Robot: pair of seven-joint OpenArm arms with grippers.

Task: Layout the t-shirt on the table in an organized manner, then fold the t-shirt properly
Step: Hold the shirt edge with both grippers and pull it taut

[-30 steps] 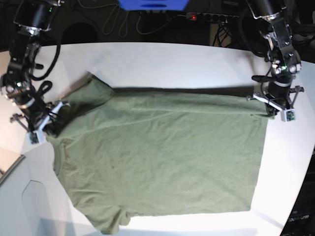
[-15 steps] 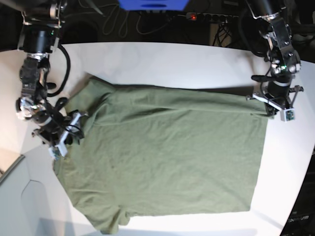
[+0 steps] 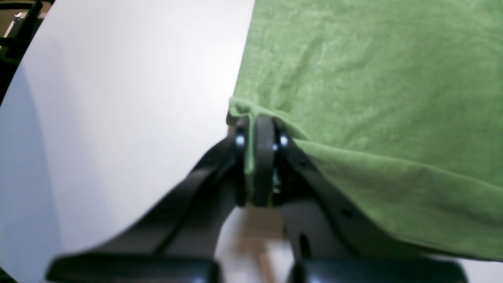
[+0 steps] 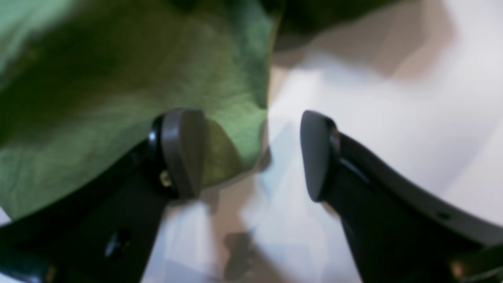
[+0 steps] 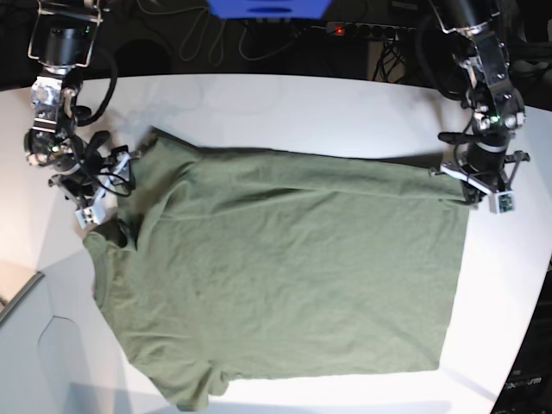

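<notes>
T-shirt [image 3: 373,78] corner inside left claw [image 3: 259,133] (clamped)

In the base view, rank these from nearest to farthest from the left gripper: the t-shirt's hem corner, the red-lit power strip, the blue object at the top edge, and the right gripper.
1. t-shirt hem corner, pinched in the left gripper.
2. power strip, behind the table's far edge.
3. blue object, top centre.
4. right gripper, opposite side.

arms: black, silver joints, looped black cables | left hand [image 3: 259,135]: black curved fingers, two shiny screws | right hand [image 4: 251,153]: grey pads
</notes>
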